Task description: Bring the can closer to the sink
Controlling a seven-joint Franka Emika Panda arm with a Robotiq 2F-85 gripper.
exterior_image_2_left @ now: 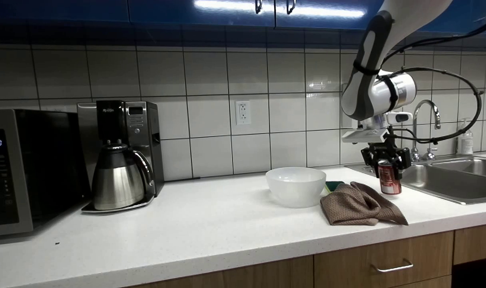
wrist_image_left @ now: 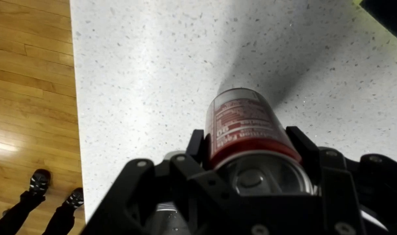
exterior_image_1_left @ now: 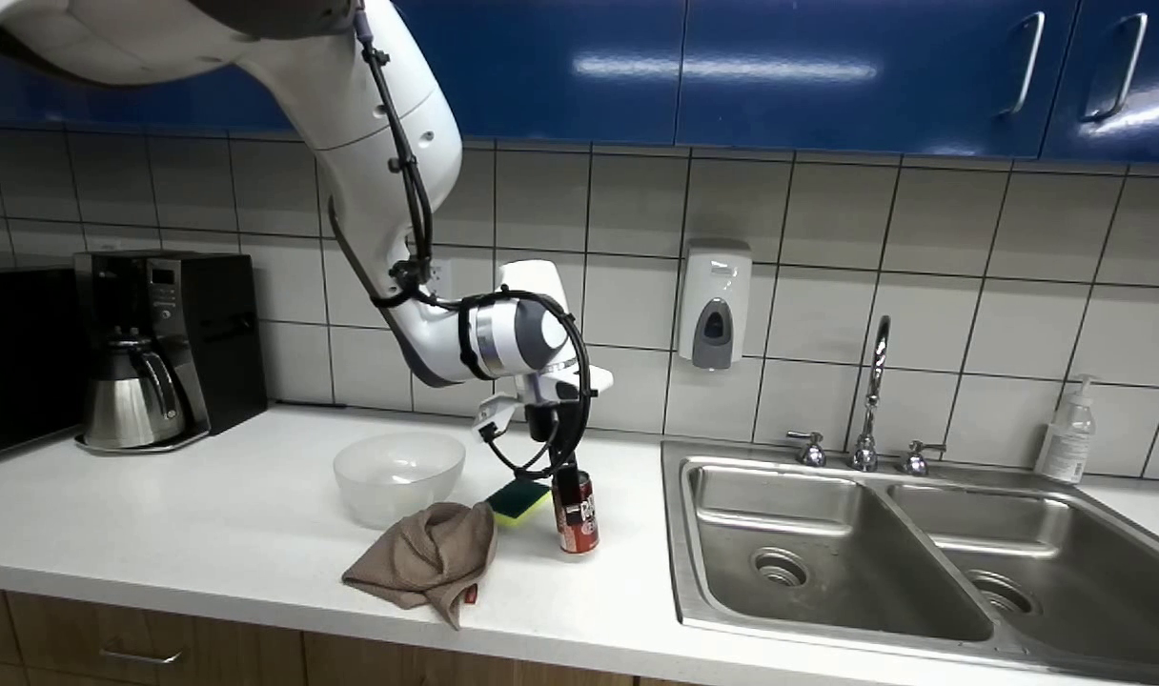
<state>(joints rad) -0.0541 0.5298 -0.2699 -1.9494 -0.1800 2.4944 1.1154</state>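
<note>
The can (exterior_image_1_left: 579, 529) is small and red with a silvery top. It stands about upright left of the sink, also in an exterior view (exterior_image_2_left: 389, 182) and the wrist view (wrist_image_left: 247, 122). My gripper (exterior_image_1_left: 568, 495) comes down from above with its fingers pressed on both sides of the can, seen in an exterior view (exterior_image_2_left: 388, 172) and the wrist view (wrist_image_left: 246, 135). The can's base is at or barely above the counter; I cannot tell which. The steel double sink (exterior_image_1_left: 682, 534) is to the right with a gap of bare counter between. It also shows in an exterior view (exterior_image_2_left: 447, 188).
A green-yellow sponge (exterior_image_1_left: 518, 502), a brown cloth (exterior_image_1_left: 432, 562) and a white bowl (exterior_image_1_left: 389, 486) lie left of the can. A chrome faucet (exterior_image_1_left: 870, 400) rises behind the sink. A coffee maker (exterior_image_2_left: 119, 160) and a microwave (exterior_image_2_left: 35, 172) stand further left.
</note>
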